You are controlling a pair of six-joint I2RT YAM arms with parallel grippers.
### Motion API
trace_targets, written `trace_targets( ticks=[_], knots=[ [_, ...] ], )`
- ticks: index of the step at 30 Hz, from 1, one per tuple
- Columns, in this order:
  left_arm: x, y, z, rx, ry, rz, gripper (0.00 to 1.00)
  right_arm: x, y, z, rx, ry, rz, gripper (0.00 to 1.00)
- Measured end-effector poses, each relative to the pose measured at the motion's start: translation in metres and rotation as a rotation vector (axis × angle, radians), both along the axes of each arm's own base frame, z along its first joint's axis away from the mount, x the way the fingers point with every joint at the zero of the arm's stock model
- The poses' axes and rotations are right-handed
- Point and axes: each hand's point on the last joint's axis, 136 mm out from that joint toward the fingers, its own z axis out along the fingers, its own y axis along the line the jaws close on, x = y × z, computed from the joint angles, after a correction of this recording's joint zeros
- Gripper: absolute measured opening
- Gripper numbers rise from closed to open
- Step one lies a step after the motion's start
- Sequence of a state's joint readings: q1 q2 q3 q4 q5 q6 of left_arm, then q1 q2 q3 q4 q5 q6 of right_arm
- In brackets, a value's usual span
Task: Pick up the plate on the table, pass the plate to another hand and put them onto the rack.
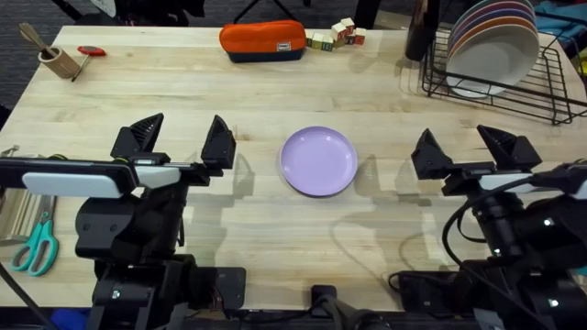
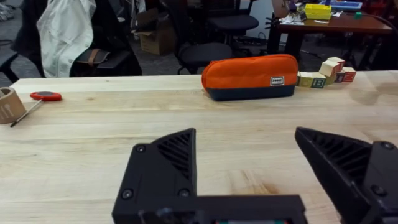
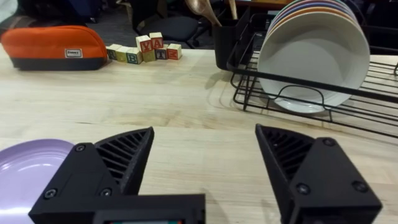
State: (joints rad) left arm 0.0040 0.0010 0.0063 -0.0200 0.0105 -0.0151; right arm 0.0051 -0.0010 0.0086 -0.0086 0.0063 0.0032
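Note:
A lavender plate [image 1: 318, 160] lies flat on the wooden table [image 1: 275, 92] at its middle; its edge also shows in the right wrist view [image 3: 31, 163]. My left gripper [image 1: 182, 139] hovers open to the plate's left, nothing between its fingers [image 2: 163, 168]. To the plate's right my right gripper [image 1: 462, 147] is open and holds nothing, fingers [image 3: 118, 158] spread wide. The black wire rack [image 1: 541, 87] stands at the back right with several plates upright in it, a white one [image 3: 314, 59] in front.
An orange pencil case [image 1: 262, 40] and lettered wooden blocks [image 1: 335, 35] lie along the far edge. A wooden cup [image 1: 57, 60] and a red tool [image 1: 90, 51] sit far left. Teal scissors [image 1: 37, 246] lie near the left arm's base. A dark holder [image 3: 225, 43] stands by the rack.

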Motion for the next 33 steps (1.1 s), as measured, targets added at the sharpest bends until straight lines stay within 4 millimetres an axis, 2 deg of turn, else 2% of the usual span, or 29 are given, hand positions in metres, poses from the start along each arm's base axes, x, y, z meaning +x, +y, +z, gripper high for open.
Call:
trace_targets(
  ticks=[21,24,26,30,33],
  knots=[
    [-0.002,0.000,-0.003,-0.001,0.042,-0.001,0.993,-0.002,-0.001,-0.004,0.047,0.039,-0.013,0.992],
    [-0.008,0.000,0.018,-0.001,0.043,-0.002,0.993,-0.009,-0.001,-0.006,0.058,0.107,-0.017,0.992],
    [-0.013,-0.001,0.040,-0.001,0.036,-0.003,0.993,-0.015,-0.002,-0.003,0.066,0.142,-0.019,0.992],
    [-0.017,-0.001,0.074,-0.004,0.066,-0.005,0.993,-0.023,-0.002,0.025,0.069,0.158,-0.020,0.992],
    [-0.015,-0.003,0.087,-0.006,0.135,-0.016,0.993,-0.025,-0.002,0.052,0.072,0.160,-0.021,0.992]
  ],
)
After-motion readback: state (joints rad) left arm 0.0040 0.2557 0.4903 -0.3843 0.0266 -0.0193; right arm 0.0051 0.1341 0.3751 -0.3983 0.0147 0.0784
